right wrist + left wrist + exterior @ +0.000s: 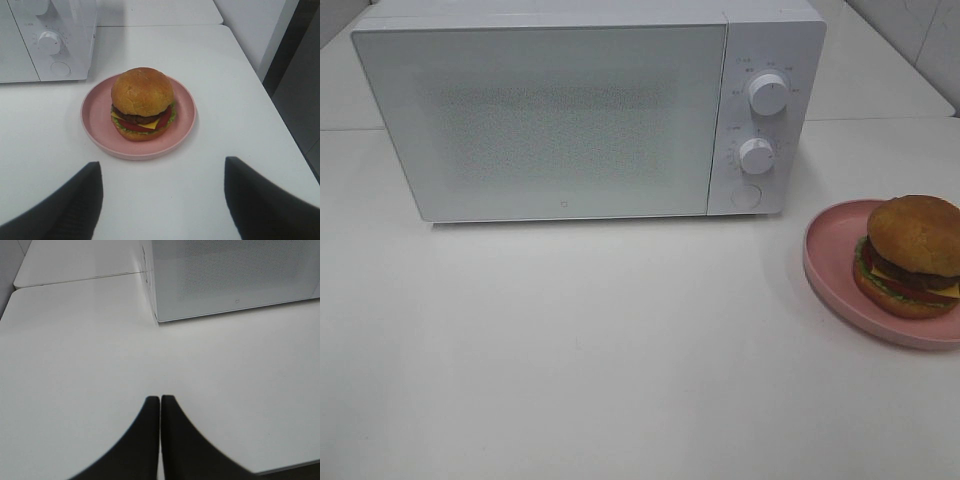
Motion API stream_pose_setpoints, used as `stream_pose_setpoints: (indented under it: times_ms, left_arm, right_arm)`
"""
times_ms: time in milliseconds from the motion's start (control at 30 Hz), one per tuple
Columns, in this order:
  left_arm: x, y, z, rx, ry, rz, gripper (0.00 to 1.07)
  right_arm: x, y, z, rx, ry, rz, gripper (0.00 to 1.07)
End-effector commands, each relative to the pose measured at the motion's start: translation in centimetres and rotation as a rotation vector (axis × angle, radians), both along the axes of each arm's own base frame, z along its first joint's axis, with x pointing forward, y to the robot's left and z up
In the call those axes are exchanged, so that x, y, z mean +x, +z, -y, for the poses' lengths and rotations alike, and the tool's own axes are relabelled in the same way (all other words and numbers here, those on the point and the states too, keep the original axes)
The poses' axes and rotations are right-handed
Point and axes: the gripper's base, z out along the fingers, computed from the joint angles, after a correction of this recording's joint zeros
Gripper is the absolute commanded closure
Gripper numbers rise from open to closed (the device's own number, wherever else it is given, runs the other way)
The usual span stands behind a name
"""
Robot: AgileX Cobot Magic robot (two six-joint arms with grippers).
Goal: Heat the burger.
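- We read no brand on microwave [560,120]; dial text too small.
- Burger [142,104]: golden bun, patty, cheese, tomato, lettuce, on pink plate [97,125].
- Left gripper [160,399] clenched, empty; right gripper [162,180] released.

Pink round plate [830,250]: its right edge is cut off by the exterior high frame; the part beneath the layered burger [912,255] is hidden
White microwave [570,110]: interior veiled by the speckled door; markings around the white dials [769,94] too small to read, perhaps numerals
Right gripper [162,192]: only the dark finger [75,205] tips show
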Motion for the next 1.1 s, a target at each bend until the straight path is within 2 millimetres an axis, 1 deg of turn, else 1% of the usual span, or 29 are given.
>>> stream_pose_setpoints:
  times_ms: [33,300,1100]
  left_arm:
    - [-0.35,0.03,0.0,0.003,0.001,0.03,1.06]
    - [-0.42,0.03,-0.05,0.003,-0.043,0.03,1.06]
    - [-0.37,0.02,-0.13,0.016,0.001,0.032,1.06]
  right_arm:
    - [-0.45,0.06,-0.01,-0.01,0.0,0.039,0.45]
    - [-0.45,0.06,-0.01,-0.01,0.0,0.039,0.45]
    - [-0.45,0.06,-0.01,-0.01,0.0,0.039,0.45]
